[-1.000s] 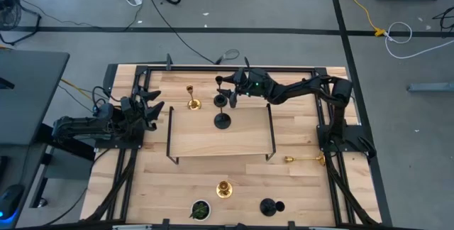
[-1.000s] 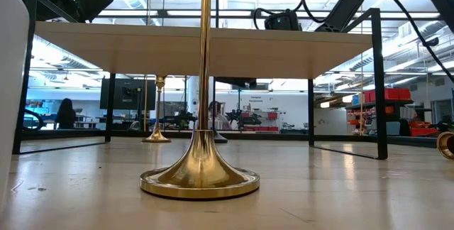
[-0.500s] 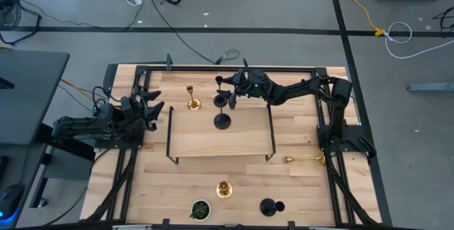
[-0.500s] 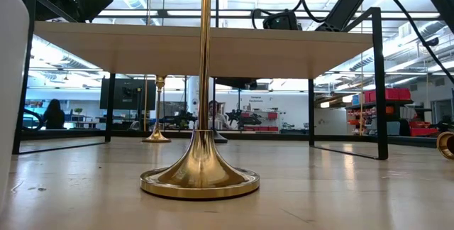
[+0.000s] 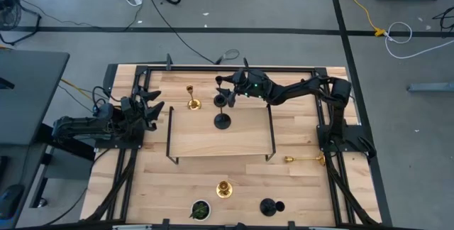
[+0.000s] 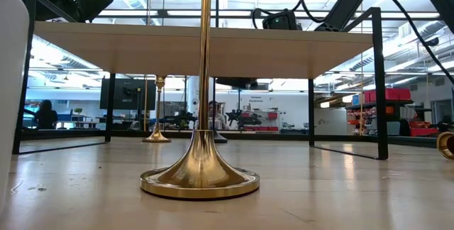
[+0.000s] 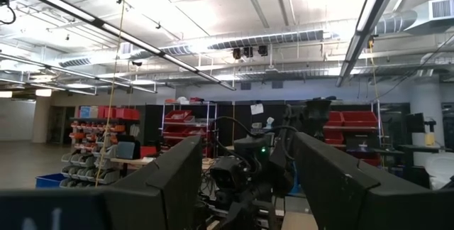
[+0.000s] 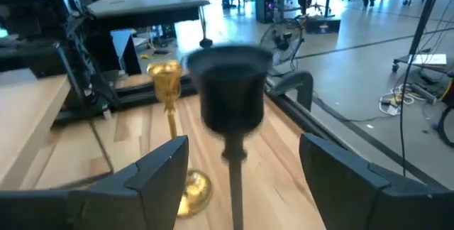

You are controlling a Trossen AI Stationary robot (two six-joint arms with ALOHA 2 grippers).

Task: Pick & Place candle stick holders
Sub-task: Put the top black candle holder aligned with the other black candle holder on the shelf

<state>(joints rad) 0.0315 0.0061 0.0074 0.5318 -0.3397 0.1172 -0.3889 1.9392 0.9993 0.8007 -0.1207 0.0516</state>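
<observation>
On a wooden table (image 5: pixel 298 127) with a low raised shelf (image 5: pixel 220 134), our left gripper (image 5: pixel 150 109) waits partly open at the left edge. One black holder (image 5: pixel 222 121) stands on the shelf. Our right gripper (image 5: pixel 228 91), fingers spread and holding nothing, brackets another black holder (image 8: pixel 230 109) behind it. Four more remain on the tabletop.

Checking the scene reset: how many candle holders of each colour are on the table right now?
Gold candle holders: 3 (upright, lying on its side, upright near the front)
Black candle holders: 3 (at the right end effector, on the raised shelf, upright at the front)
Total: 6
</observation>
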